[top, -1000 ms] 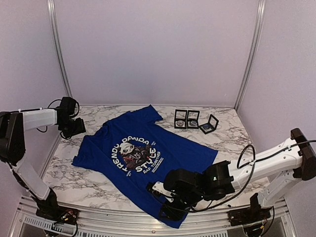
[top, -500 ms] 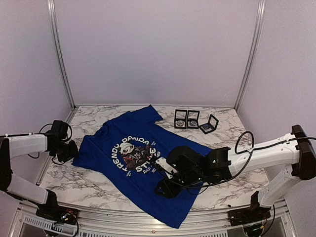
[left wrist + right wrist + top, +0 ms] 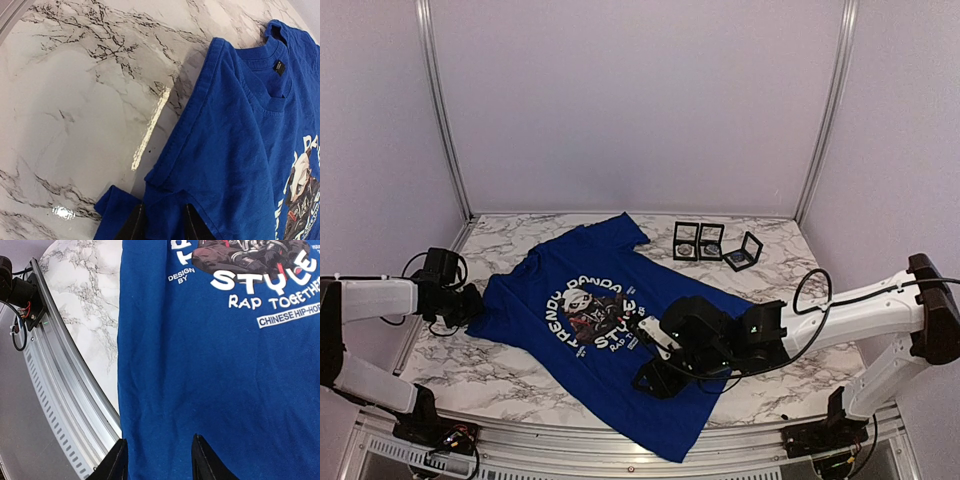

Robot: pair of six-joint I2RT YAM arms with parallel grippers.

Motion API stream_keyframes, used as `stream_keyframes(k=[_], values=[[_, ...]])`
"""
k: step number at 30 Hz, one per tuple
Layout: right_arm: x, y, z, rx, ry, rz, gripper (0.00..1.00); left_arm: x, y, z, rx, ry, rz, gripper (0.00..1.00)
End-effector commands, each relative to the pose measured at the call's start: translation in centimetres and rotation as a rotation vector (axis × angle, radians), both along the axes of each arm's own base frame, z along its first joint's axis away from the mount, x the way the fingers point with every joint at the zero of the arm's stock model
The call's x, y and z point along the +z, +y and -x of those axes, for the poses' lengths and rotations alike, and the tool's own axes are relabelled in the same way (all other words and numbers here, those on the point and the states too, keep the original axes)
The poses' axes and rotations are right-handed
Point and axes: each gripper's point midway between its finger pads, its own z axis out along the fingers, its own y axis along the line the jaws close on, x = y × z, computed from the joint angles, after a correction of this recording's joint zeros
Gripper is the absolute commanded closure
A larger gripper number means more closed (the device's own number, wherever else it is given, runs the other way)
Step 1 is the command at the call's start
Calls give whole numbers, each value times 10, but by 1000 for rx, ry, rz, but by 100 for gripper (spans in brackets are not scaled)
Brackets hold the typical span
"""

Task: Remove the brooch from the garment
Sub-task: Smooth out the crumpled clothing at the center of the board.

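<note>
The royal-blue T-shirt (image 3: 620, 330) lies flat on the marble table, its panda print (image 3: 588, 312) facing up. I cannot make out a brooch in any view. My left gripper (image 3: 463, 303) is at the shirt's left sleeve. In the left wrist view its fingers (image 3: 162, 226) stand close together with bunched sleeve fabric (image 3: 165, 210) between them. My right gripper (image 3: 652, 378) hangs open over the shirt's lower half, below the lettering. In the right wrist view (image 3: 157, 460) only plain blue cloth (image 3: 200, 390) lies between its fingers.
Three small black display boxes (image 3: 686, 241), (image 3: 711, 241), (image 3: 744, 252) stand at the back right. The shirt's hem hangs over the table's front edge onto the metal rail (image 3: 65, 405). Walls close in at the back and sides.
My left gripper came down from the back left to the sleeve, then held there. My right gripper moved from the front hem up toward the lettering and stopped.
</note>
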Motion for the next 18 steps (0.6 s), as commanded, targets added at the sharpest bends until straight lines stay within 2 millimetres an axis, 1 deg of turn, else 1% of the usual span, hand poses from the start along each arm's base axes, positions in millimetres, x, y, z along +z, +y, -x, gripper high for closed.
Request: stream_keyframes(k=[1, 6, 8, 10, 15, 18], values=[[-1, 1, -7, -36, -3, -18, 59, -3, -7, 0, -24, -13, 18, 77], [-5, 0, -9, -43, -4, -8, 59, -4, -6, 5, -24, -8, 12, 90], [-8, -1, -11, -51, -4, -3, 59, 2, -7, 5, -23, -20, 17, 96], [-11, -4, -13, -61, -1, -1, 59, 13, -8, 5, -23, -48, 21, 100], [-17, -9, -20, -89, 8, 1, 59, 45, -11, 1, -35, -107, 0, 100], [-19, -11, -25, -101, 10, 3, 59, 61, -15, -9, -53, -134, -11, 100]])
